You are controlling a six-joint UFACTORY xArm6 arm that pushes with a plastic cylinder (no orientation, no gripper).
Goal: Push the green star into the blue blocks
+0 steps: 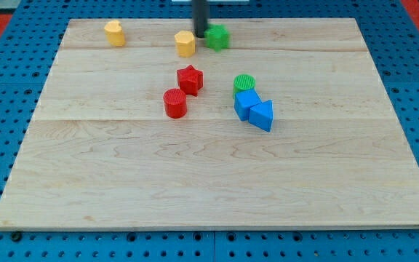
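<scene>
The green star [218, 36] lies near the view's top, just right of centre. My tip [200, 34] is between it and a yellow block [185, 44], close to the star's left side. The two blue blocks sit below and to the right: a blue cube [246, 103] and a blue triangular block [262, 115], touching each other. A green cylinder [244, 83] rests against the top of the blue cube.
A red star [190, 79] and a red cylinder [174, 102] lie left of the blue blocks. A second yellow block [115, 33] is at the view's top left. The wooden board [209, 182] sits on a blue pegboard.
</scene>
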